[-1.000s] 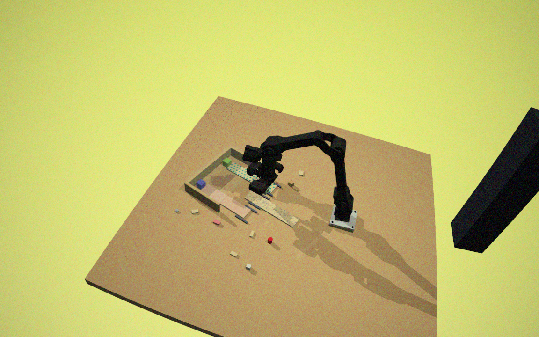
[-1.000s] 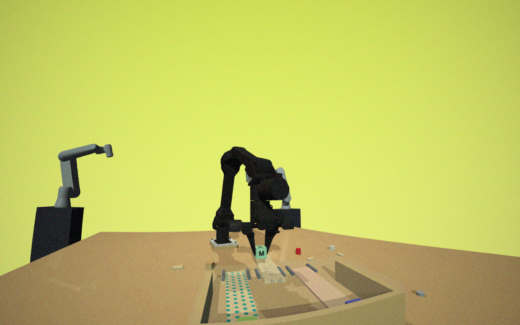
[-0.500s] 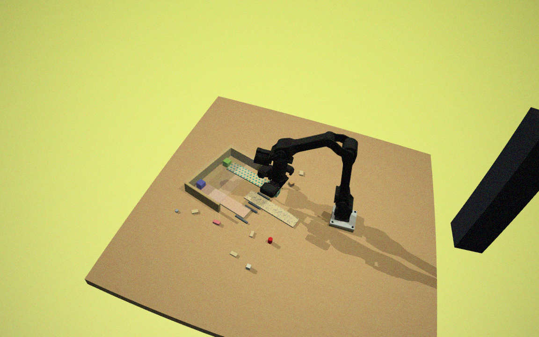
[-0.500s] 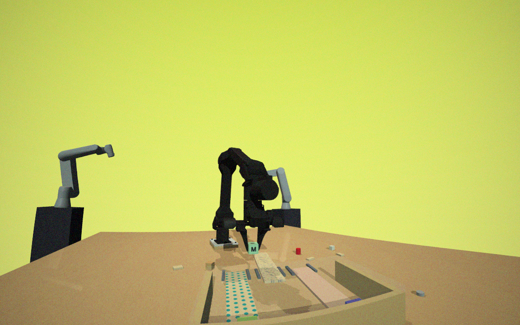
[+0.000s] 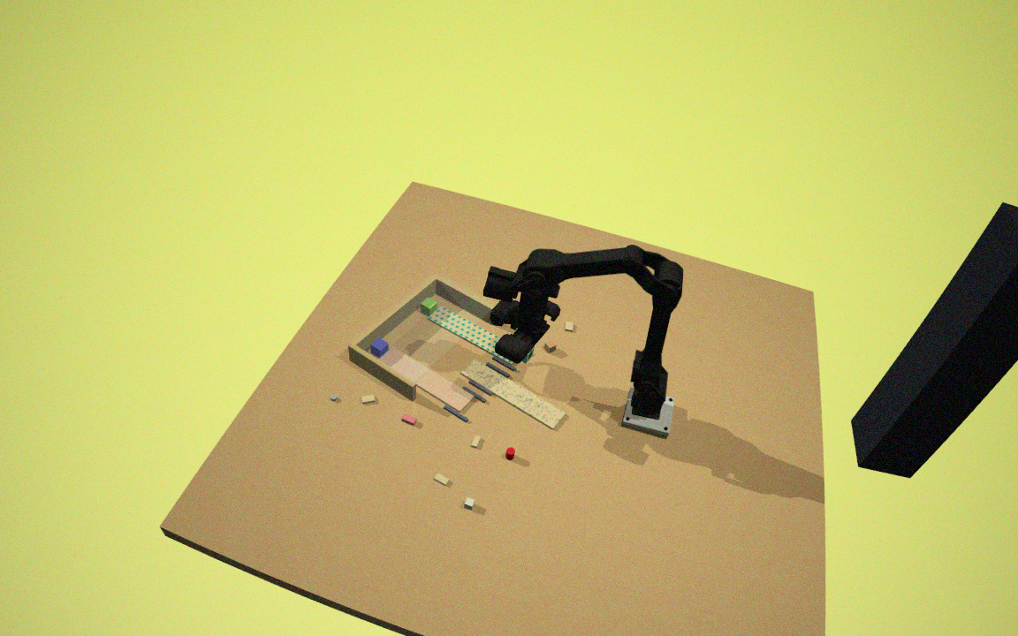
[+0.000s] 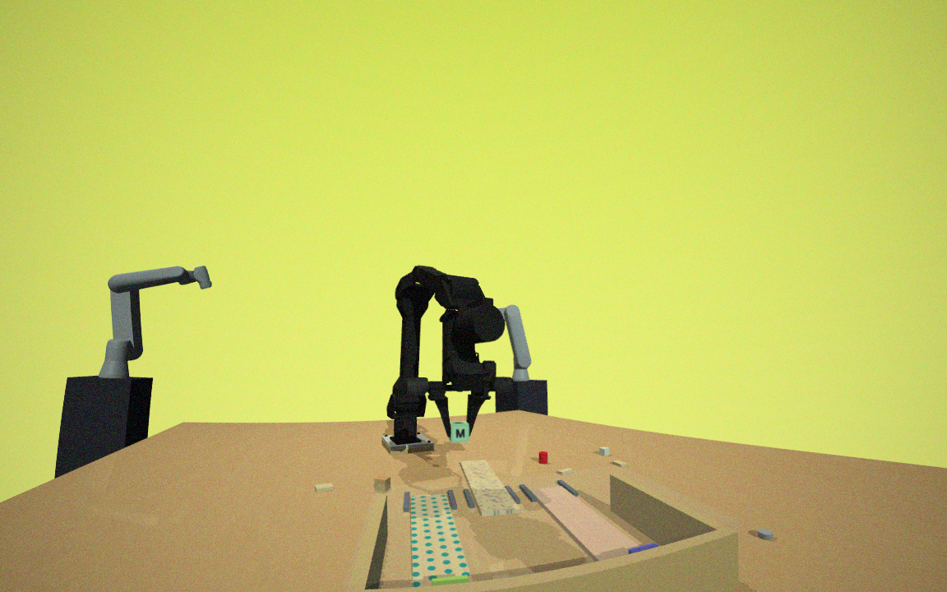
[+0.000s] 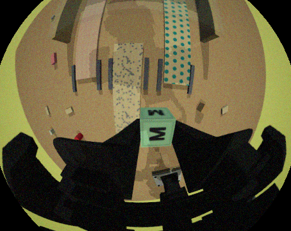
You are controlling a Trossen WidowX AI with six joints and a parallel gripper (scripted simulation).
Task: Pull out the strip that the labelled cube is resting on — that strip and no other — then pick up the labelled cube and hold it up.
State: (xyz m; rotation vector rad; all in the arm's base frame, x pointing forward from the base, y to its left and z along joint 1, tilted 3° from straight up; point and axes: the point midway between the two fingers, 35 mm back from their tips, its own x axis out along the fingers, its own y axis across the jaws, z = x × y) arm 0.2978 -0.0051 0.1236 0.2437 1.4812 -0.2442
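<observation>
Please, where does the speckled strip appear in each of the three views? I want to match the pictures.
Top: the speckled strip lies near the centre, drawn out of the tray towards the arm's base.
Exterior: the strip is low in the centre, below the hand, which is shut on the M cube.
Wrist: it runs down the middle, above the cube.
Shared landmark: the dotted strip beside it.

A square brown table top (image 5: 655, 506) carries a three-walled open tray (image 5: 386, 370). Three strips are laid on it: a teal-dotted strip (image 5: 461, 329), a speckled strip (image 5: 514, 393) drawn well out of the tray, and a pink strip (image 5: 427, 378). Short grey bars (image 5: 478, 389) flank the strips. A red cylinder (image 5: 509, 453), a pink block (image 5: 409, 420) and small tan blocks (image 5: 441, 478) are scattered nearby. The arm's base plate (image 5: 647, 416) is mounted on it.
</observation>
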